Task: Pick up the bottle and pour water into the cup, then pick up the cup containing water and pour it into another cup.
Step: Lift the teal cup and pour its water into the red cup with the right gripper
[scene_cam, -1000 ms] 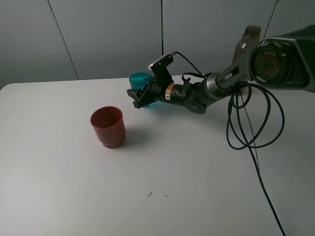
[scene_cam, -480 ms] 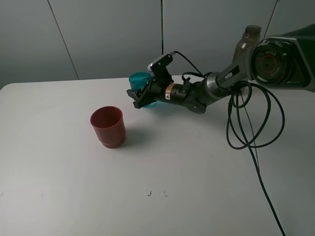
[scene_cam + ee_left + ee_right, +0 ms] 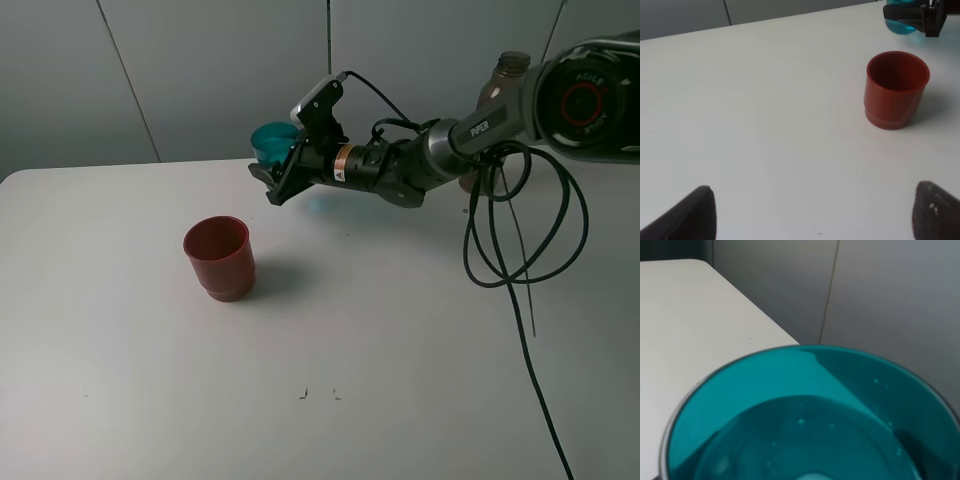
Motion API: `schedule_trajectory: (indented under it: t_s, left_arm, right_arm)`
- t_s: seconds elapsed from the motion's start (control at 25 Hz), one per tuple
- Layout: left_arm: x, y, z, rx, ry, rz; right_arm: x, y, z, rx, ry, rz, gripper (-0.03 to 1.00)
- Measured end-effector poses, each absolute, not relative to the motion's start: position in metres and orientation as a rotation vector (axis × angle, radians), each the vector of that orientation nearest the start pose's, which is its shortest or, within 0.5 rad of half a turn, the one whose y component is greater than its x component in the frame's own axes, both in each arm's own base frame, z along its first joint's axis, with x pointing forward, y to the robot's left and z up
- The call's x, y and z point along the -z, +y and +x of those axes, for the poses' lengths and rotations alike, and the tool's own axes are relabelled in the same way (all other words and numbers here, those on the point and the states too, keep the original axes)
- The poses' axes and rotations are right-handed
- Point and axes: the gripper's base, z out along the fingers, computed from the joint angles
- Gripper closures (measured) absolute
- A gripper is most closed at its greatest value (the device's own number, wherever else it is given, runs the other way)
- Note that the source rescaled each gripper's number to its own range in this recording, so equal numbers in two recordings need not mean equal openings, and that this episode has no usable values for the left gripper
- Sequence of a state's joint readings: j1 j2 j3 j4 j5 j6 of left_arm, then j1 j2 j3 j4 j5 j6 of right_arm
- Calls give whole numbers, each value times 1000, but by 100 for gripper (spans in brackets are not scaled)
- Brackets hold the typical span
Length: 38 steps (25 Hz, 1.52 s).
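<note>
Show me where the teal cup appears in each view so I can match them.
Exterior high: teal cup upper centre, held above the white table, behind the dark red cup.
Left wrist: teal cup beyond the dark red cup, cut by the frame edge.
Right wrist: teal cup close up, filling much of the picture.
Shared landmark: the white table's far edge against the grey wall.

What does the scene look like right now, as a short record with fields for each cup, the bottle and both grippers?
teal cup: held off the table, water inside
red cup: upright on table, looks empty
bottle: far back on the right, partly hidden
right gripper: shut on teal cup
left gripper: open, holding nothing
</note>
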<state>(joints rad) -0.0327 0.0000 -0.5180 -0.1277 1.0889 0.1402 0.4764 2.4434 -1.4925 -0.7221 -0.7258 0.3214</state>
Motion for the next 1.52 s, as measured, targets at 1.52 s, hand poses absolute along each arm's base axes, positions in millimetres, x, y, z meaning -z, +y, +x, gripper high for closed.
schedule_trajectory:
  t_s: [1.52]
  left_arm:
    - [-281,-10,-9,86,2040,186]
  right_arm:
    - [-117,285,387,-498,1284,-1309,93]
